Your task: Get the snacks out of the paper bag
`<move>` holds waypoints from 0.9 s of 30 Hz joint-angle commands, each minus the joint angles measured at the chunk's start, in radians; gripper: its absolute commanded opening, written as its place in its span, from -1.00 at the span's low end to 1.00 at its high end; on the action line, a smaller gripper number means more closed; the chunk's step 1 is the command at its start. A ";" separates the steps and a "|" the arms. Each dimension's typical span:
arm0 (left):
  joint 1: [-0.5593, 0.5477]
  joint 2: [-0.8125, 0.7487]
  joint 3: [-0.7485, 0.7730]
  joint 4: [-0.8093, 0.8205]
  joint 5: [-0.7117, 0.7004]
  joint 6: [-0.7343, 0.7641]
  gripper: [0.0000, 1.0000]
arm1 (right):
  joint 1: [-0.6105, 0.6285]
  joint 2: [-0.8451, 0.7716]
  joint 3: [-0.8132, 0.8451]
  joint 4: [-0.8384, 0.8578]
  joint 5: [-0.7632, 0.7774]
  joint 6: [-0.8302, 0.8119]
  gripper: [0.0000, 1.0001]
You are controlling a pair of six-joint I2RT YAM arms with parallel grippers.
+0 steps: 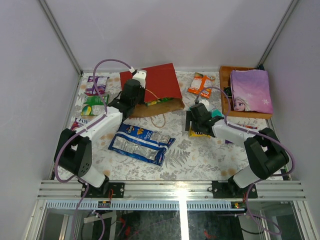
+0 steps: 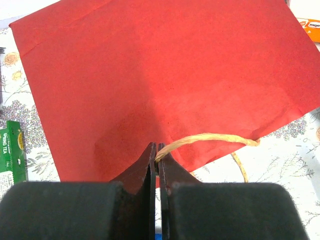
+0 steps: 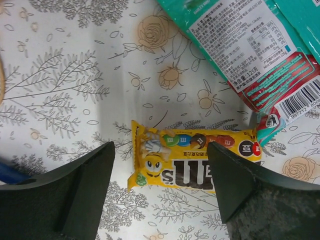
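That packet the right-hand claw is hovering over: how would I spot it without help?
Find the orange wooden tray at the table's far right, then come nearer to the right gripper. Between its open fingers, flat on the flowered cloth, lies the small yellow packet. Its neighbour is a bigger teal packet; this alone is yellow, printed with coloured candies.
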 commanded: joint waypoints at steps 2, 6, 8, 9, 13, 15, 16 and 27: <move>0.016 -0.028 -0.009 0.069 0.017 0.000 -1.00 | -0.023 0.027 -0.008 0.041 0.044 -0.025 0.54; 0.022 -0.032 -0.015 0.072 0.025 0.000 -1.00 | -0.032 0.032 -0.044 0.042 -0.006 -0.016 0.45; 0.024 -0.035 -0.019 0.073 0.025 0.000 -1.00 | -0.033 0.021 -0.066 0.038 -0.030 0.003 0.44; 0.025 -0.037 -0.020 0.072 0.025 0.000 -1.00 | -0.033 0.012 -0.078 0.035 -0.043 0.017 0.44; 0.028 -0.039 -0.022 0.074 0.031 0.000 -1.00 | -0.032 -0.032 -0.148 0.029 -0.102 0.086 0.41; 0.028 -0.036 -0.021 0.077 0.035 -0.001 -1.00 | -0.032 -0.056 -0.185 0.022 -0.128 0.114 0.39; 0.029 -0.035 -0.020 0.077 0.037 -0.001 -1.00 | -0.033 -0.069 -0.202 0.020 -0.140 0.129 0.38; 0.028 -0.024 -0.011 0.070 0.040 0.000 -1.00 | -0.013 -0.216 -0.342 -0.047 -0.198 0.258 0.31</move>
